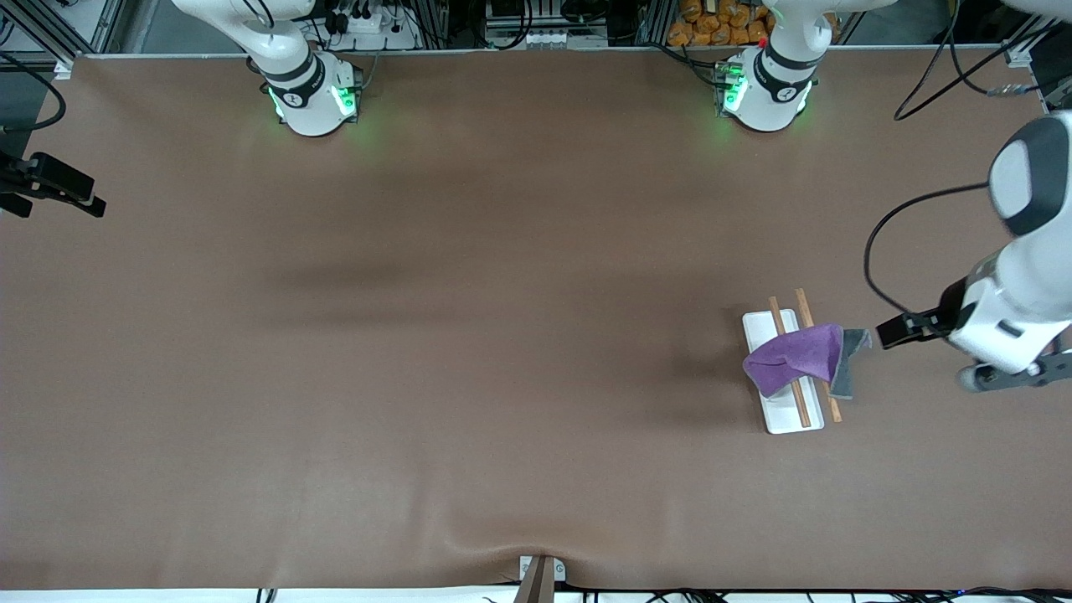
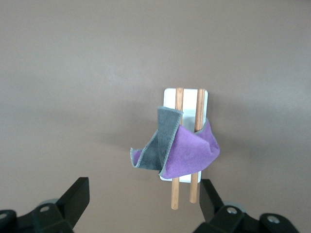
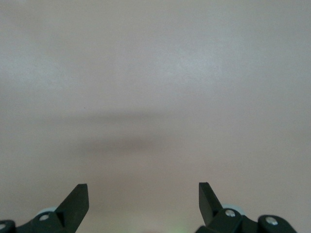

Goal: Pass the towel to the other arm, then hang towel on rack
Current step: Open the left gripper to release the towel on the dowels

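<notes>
Purple towel (image 1: 796,355): draped across the 2 wooden rods of the rack (image 1: 782,419), grey reverse hanging toward the left arm's end of the table.
Left gripper (image 1: 881,337): jaws wide, empty, high above the table, clear of the towel.
Right gripper (image 3: 143,204): jaws wide, empty, over bare table; this arm waits.
Step well done: judged, back straight off without snagging the flap.
Rack long axis: runs from the robots' bases toward the front camera; towel lies crosswise.
</notes>
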You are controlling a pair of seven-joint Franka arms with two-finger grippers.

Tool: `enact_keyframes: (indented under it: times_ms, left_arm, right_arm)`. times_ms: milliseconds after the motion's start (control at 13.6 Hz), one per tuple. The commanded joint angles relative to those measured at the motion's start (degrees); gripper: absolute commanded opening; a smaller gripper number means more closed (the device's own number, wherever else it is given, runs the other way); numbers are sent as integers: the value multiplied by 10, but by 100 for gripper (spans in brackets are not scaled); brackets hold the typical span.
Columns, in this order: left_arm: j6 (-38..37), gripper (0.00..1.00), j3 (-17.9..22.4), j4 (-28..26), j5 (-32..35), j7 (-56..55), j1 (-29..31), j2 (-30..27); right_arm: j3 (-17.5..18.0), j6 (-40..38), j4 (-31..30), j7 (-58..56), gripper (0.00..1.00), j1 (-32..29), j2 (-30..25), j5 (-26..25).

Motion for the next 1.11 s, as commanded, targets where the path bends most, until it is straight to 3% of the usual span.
enact_keyframes:
  times_ms: [0, 295, 1033]
  left_arm:
    - [-23, 100, -5, 4, -15, 16, 5, -25]
    - [-90, 100, -6, 23, -26, 16, 3, -43]
    - [-117, 100, 3, 17, -53, 30, 2, -108]
  right_arm:
    - [-3, -5, 7, 2, 100, 7, -3, -10]
    - [-3, -5, 7, 2, 100, 7, -3, -10]
    - [-3, -3, 7, 2, 100, 7, -2, -10]
